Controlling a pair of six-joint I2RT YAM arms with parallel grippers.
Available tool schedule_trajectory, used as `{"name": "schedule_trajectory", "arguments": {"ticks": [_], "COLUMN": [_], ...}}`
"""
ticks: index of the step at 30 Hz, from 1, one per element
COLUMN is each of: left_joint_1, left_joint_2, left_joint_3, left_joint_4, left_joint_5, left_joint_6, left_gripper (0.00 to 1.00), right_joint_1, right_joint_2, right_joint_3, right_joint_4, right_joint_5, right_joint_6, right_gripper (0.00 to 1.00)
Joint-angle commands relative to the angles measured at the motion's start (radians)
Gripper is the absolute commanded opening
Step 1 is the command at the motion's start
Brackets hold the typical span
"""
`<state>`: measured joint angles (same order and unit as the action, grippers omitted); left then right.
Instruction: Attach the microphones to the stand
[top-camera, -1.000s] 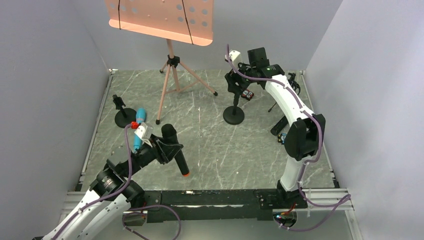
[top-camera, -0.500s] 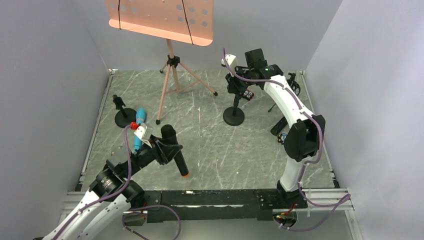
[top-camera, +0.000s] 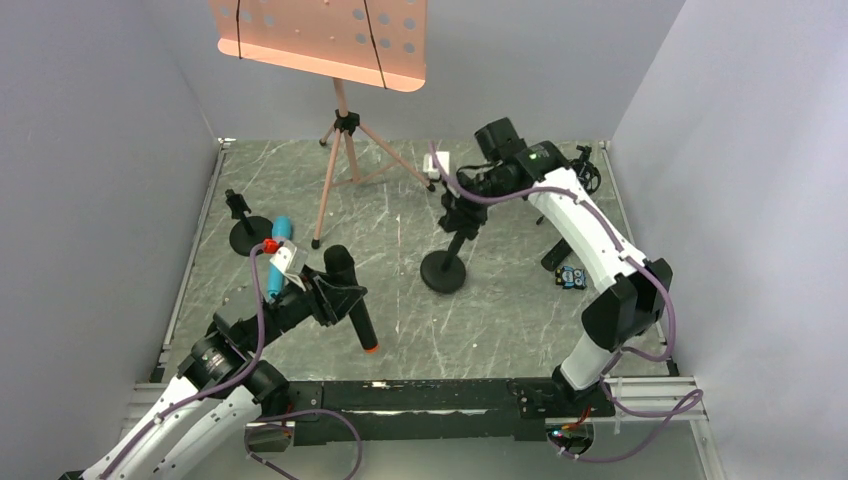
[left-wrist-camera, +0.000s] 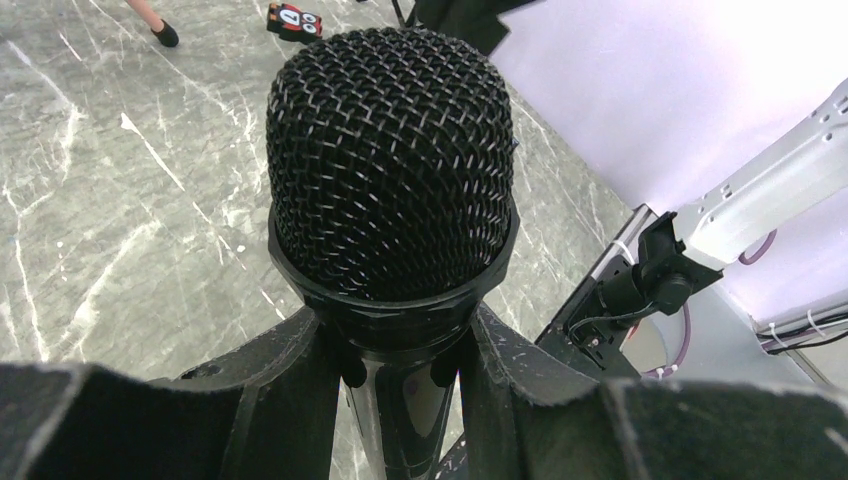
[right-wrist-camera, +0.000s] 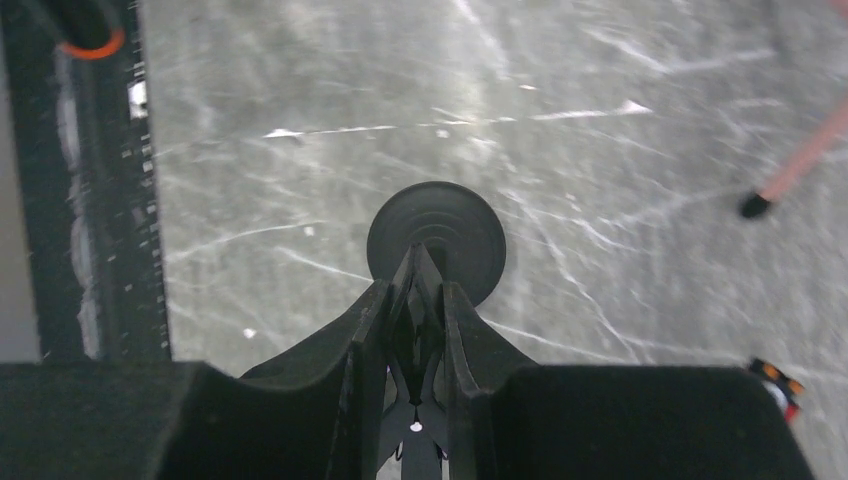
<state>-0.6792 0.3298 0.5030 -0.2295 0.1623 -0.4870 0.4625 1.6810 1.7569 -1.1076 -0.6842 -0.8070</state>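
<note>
A black microphone with an orange end ring (top-camera: 362, 328) is held upright-tilted by my left gripper (top-camera: 343, 297), low on the left. Its mesh head (left-wrist-camera: 390, 160) fills the left wrist view, and the gripper (left-wrist-camera: 395, 360) is shut on the neck just below it. My right gripper (top-camera: 457, 207) is shut on the top clip of a small black stand with a round base (top-camera: 443, 271). In the right wrist view the clip (right-wrist-camera: 417, 330) sits pinched between the fingers of the gripper (right-wrist-camera: 416, 300), above the base (right-wrist-camera: 436, 235). A cyan microphone (top-camera: 281, 232) lies on the table at the left.
A second small round-based stand (top-camera: 246, 235) stands beside the cyan microphone. A pink music stand's tripod (top-camera: 340, 160) is at the back centre. A colourful block (top-camera: 571, 277) and a dark object (top-camera: 553, 257) lie under the right arm. Grey walls enclose the table.
My right gripper shut on the stand's clip, then carried the stand left and toward the near edge. The left gripper and its microphone stayed put.
</note>
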Motion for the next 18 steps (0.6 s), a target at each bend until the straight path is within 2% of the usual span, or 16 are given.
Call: {"name": "schedule_trajectory", "arguments": {"ticks": [1, 5, 8, 9, 12, 13, 16, 18], "left_joint_1": [0.001, 0.002, 0.001, 0.002, 0.000, 0.001, 0.001, 0.001], "left_joint_2": [0.007, 0.005, 0.003, 0.004, 0.006, 0.009, 0.024, 0.036], "left_joint_3": [0.057, 0.057, 0.057, 0.057, 0.061, 0.064, 0.075, 0.087], "left_joint_4": [0.074, 0.077, 0.079, 0.079, 0.079, 0.080, 0.083, 0.084], "left_joint_5": [0.023, 0.026, 0.026, 0.026, 0.026, 0.026, 0.034, 0.039], "left_joint_6": [0.008, 0.002, -0.003, -0.003, -0.002, -0.002, 0.003, 0.009], "left_gripper": [0.00, 0.00, 0.00, 0.00, 0.00, 0.00, 0.00, 0.00], "right_joint_1": [0.087, 0.172, 0.226, 0.236, 0.248, 0.247, 0.246, 0.239], "right_joint_2": [-0.073, -0.106, -0.122, -0.127, -0.142, -0.147, -0.167, -0.180], "right_joint_3": [-0.062, -0.143, -0.193, -0.199, -0.204, -0.202, -0.185, -0.172], "right_joint_4": [-0.056, -0.035, -0.022, -0.021, -0.030, -0.033, -0.038, -0.039], "right_joint_5": [-0.075, -0.073, -0.058, -0.059, -0.093, -0.106, -0.135, -0.141], "right_joint_6": [-0.087, -0.088, -0.085, -0.083, -0.081, -0.081, -0.073, -0.067], "right_gripper": [0.02, 0.03, 0.10, 0.18, 0.50, 0.58, 0.71, 0.76]}}
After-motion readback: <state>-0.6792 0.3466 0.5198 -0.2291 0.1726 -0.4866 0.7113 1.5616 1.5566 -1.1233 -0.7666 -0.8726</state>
